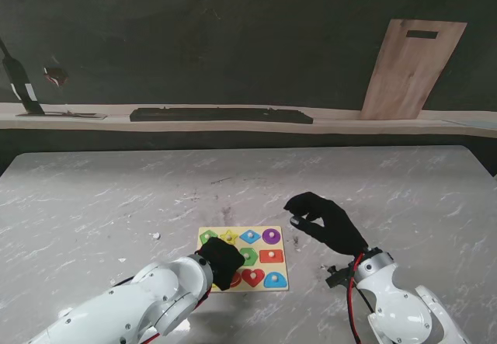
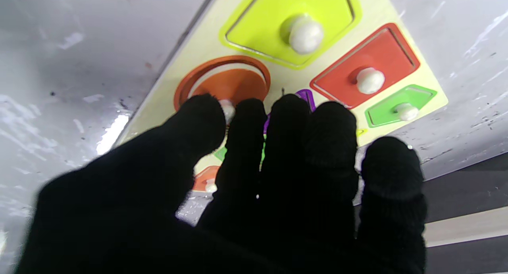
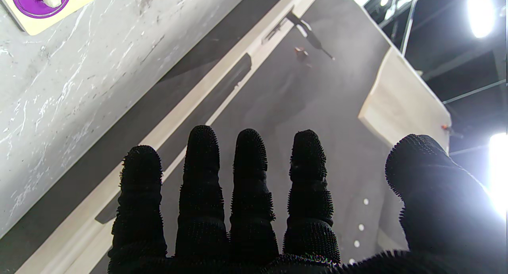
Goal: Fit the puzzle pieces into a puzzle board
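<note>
the puzzle board (image 1: 242,286) lies flat on the marble table (image 1: 93,196), close to me and a bit left of the middle. most of its holes already have bright pieces in them, like the purple circle (image 1: 270,236) at the far right corner and the red heart (image 1: 252,276) near me. the left hand (image 1: 223,262) hangs low over the near left part of the board, because that is where the orange round piece (image 2: 228,83) is. that piece sits tipped in its hole, one edge up, so it looks not fully in. the fingertips (image 2: 202,115) are right by its little white knob, but i cannot tell if the hand pinches the knob or only touches it. the right hand (image 1: 322,224) is up in the air just right of the board, fingers spread and holding nothing, likely kept out of the way. i think the next job is to press the orange piece down flat.
</note>
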Tool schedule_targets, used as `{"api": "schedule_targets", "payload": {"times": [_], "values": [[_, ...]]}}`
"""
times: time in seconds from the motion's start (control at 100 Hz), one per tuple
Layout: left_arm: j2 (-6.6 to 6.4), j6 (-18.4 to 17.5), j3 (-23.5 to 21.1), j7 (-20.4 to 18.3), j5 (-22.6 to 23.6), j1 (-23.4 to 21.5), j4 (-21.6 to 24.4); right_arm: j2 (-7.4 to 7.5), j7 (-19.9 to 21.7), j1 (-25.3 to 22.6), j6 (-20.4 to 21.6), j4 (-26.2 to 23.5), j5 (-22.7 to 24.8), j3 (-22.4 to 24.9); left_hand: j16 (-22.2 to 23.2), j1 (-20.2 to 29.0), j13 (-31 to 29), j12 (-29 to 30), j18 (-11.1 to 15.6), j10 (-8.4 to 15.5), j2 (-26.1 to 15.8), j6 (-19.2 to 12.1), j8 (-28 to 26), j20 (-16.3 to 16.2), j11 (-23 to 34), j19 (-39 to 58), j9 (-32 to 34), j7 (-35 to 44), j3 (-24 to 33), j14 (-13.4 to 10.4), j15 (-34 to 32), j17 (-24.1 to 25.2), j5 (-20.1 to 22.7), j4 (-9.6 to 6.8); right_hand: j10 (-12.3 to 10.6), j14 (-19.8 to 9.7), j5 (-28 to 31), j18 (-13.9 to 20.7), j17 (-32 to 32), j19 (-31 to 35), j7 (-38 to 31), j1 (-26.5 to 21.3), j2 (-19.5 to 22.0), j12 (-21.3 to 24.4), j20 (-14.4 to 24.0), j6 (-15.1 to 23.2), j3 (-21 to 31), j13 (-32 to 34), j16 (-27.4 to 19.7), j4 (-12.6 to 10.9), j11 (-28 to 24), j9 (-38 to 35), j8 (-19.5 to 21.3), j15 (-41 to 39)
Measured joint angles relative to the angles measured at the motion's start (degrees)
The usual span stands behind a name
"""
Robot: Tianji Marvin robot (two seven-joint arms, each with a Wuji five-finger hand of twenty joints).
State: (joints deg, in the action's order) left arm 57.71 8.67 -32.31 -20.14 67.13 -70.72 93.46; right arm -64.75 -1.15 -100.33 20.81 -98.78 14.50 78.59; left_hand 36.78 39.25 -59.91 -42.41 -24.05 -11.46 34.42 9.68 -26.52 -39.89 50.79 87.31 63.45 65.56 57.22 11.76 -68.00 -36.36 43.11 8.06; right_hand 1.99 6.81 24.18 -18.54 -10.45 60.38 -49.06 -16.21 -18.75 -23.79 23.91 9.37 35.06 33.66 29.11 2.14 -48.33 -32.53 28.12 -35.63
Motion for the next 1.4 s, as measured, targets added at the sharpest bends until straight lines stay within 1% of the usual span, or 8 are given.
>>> {"api": "schedule_targets", "payload": {"times": [0.27, 0.56, 0.74, 0.9, 1.02, 1.22, 1.4], "values": [[-0.01, 0.12, 0.37, -0.27, -0.31, 0.19, 0.00, 0.00, 0.00, 0.03, -0.04, 0.01, 0.02, -0.01, 0.00, -0.01, 0.00, 0.00, 0.00, 0.01, -0.01, -0.04, 0.00, 0.00, 0.00, 0.00, 0.00, 0.34, 0.00, -0.01, 0.00, 0.03, 0.00, 0.00, 0.00, 0.00, 0.00, 0.00, 0.01, 0.00, 0.00, 0.00, 0.00, 0.00, 0.00, -0.01, 0.00, 0.00, 0.00, 0.00, 0.00, 0.00, 0.00, 0.00], [-0.04, 0.24, 0.19, -1.55, -0.04, 0.04, 0.56, 0.01, 0.01, 0.09, -0.06, 0.03, 0.03, -0.08, 0.00, 0.00, 0.00, 0.00, 0.00, 0.01, -0.19, -0.62, -0.01, 0.00, 0.00, 0.00, 0.00, 0.36, 0.00, -0.01, 0.00, 0.37, -0.03, -0.06, 0.01, 0.00, 0.00, 0.00, 0.01, 0.01, 0.00, 0.00, 0.00, 0.00, 0.00, -0.01, 0.00, 0.00, 0.00, 0.00, 0.00, 0.00, 0.00, 0.00], [-0.09, -0.87, -0.30, -1.72, 1.84, -0.25, 0.67, 0.02, 0.05, 0.16, -0.07, 0.07, 0.04, -0.12, 0.00, 0.00, 0.00, -0.09, 0.00, 0.02, -0.19, -1.37, -0.01, 0.00, 0.00, 0.00, 0.00, 0.36, 0.00, -0.02, 0.00, 0.49, -0.03, -0.06, 0.01, 0.00, 0.00, 0.00, 0.01, 0.01, 0.00, 0.00, 0.00, 0.00, 0.00, -0.01, 0.00, 0.00, 0.00, 0.00, 0.00, 0.00, 0.00, 0.00], [-0.16, -1.60, -0.53, -1.96, 2.33, -0.30, 0.81, 0.02, 0.07, 0.20, -0.16, 0.07, 0.07, -0.15, 0.00, -0.01, 0.00, -0.62, 0.00, 0.06, -0.19, -2.08, -0.02, 0.00, 0.00, 0.00, -0.01, 0.36, 0.00, -0.04, 0.00, 0.69, -0.03, -0.06, 0.00, 0.00, 0.00, 0.00, 0.01, 0.01, 0.00, 0.00, 0.00, 0.00, 0.00, -0.02, 0.00, 0.00, 0.00, 0.00, 0.00, 0.00, 0.00, 0.00], [-0.20, -1.62, -0.26, -1.95, 1.85, -0.07, 0.77, 0.02, 0.07, 0.20, -0.18, 0.07, 0.09, -0.15, 0.51, 0.00, 0.01, -0.95, 0.00, 0.07, -0.29, -2.71, -0.05, 0.00, 0.00, 0.00, -0.03, 0.37, 0.00, -0.06, 0.00, 1.03, -0.04, -0.06, 0.01, 0.00, 0.00, 0.00, 0.01, 0.01, 0.00, 0.00, 0.00, 0.00, 0.00, -0.02, 0.00, 0.00, 0.00, 0.00, 0.00, 0.00, 0.00, 0.00], [-0.31, -1.21, 1.52, -2.10, -0.25, 1.63, 0.14, 0.02, 0.06, 0.20, -0.18, 0.07, 0.09, -0.15, 0.66, -0.01, 0.65, -1.52, 0.00, 0.10, -0.39, -2.72, -0.85, 0.00, 0.00, 0.00, -0.62, 0.39, 0.00, -0.13, -0.01, 1.72, -0.07, -0.08, 0.01, 0.00, 0.00, 0.00, 0.01, 0.02, 0.00, 0.00, 0.00, 0.00, 0.00, -0.02, 0.00, 0.00, 0.00, 0.00, 0.00, 0.00, 0.00, 0.00], [-0.31, -1.14, 1.96, -3.10, -0.51, 2.27, 0.10, 0.02, 0.03, 0.20, -0.15, 0.07, 0.09, -0.11, 0.68, -0.01, 0.65, -1.58, 0.00, 0.12, -0.76, -2.72, -1.19, 0.00, 0.00, 0.00, -0.62, 0.41, 0.00, -0.13, -0.01, 1.76, -0.07, -0.08, 0.01, 0.00, 0.00, 0.00, 0.01, 0.02, 0.00, -0.25, 0.00, 0.00, 0.00, -0.02, 0.00, 0.00, 0.00, 0.00, 0.00, 0.00, 0.00, 0.00]]}}
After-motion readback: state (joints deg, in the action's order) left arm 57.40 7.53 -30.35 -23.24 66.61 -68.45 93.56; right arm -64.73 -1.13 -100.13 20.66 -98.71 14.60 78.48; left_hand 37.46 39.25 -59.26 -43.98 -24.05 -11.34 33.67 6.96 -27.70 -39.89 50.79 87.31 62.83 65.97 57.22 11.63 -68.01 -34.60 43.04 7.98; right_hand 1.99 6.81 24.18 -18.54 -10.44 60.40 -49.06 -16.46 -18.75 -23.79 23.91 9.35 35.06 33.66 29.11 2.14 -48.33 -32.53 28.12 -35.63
